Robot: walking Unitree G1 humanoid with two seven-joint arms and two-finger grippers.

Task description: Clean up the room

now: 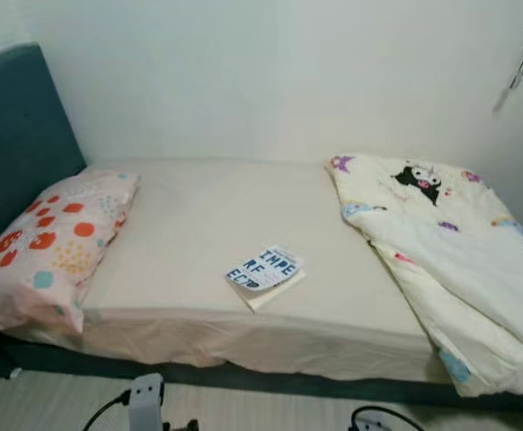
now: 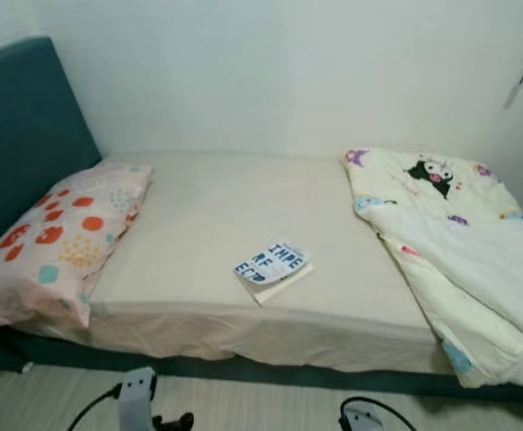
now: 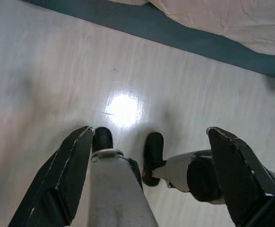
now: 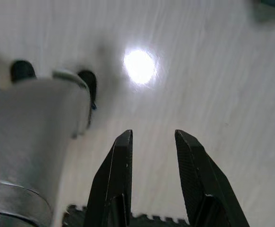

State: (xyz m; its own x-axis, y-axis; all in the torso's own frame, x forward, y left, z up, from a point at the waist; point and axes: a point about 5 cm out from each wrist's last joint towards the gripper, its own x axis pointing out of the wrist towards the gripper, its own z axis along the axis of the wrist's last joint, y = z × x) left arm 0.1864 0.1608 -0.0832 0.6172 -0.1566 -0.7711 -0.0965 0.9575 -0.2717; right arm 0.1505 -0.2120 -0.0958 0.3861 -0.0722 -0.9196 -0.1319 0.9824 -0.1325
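Book (image 1: pixel 265 273): a thin paperback with large dark letters on a pale cover, lying flat on the bed sheet (image 1: pixel 199 233) near the mattress's front edge, between the pillow (image 1: pixel 50 238) and the quilt (image 1: pixel 450 260), touching neither.
Handling, as judged: light and fairly stiff, though the cover may flex; the smooth cover could slip between hard fingers. The soft mattress should give under a downward press, which helps a finger get beneath.
Where to take hold: probably the edge nearest the robot, pinching cover and pages together so the book does not fan open.
Other clutter: the quilt, printed with cartoon figures, is bunched at the bed's right end and hangs over the front edge; soft, bulky, likely a two-arm job.
Left gripper (image 3: pixel 151 184): hanging low over the pale floor (image 3: pixel 43 71), fingers spread wide, holding nothing.
Right gripper (image 4: pixel 154 179): also over the floor, fingers parted by a narrow gap, empty.
Head views: show the whole bed, teal headboard (image 1: pixel 14 135) and wall.
Wrist views: show the glossy floor with a lamp reflection and the robot's own legs; the left wrist view adds the teal bed base (image 3: pixel 184 35) under the sheet's hem.
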